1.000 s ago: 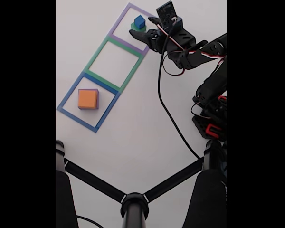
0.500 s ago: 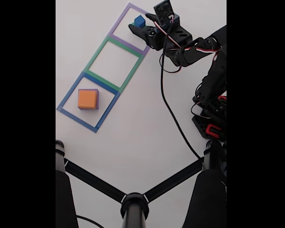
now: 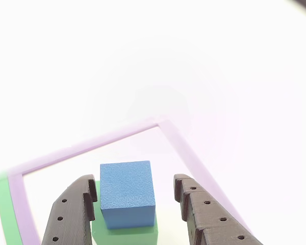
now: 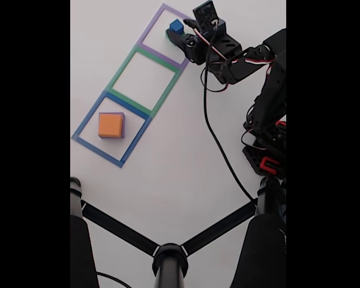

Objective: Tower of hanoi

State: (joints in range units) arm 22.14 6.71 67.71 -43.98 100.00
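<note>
Gripper spread wide astride blue cube atop green cube; looks light, matte, rigid—pinch its flat side faces.

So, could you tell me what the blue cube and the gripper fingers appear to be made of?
The blue cube looks like matte foam or a soft plastic: its faces are finely grained with no gloss. The gripper fingers look like dark 3D-printed plastic, dull, with stepped edges and small round holes.
</note>
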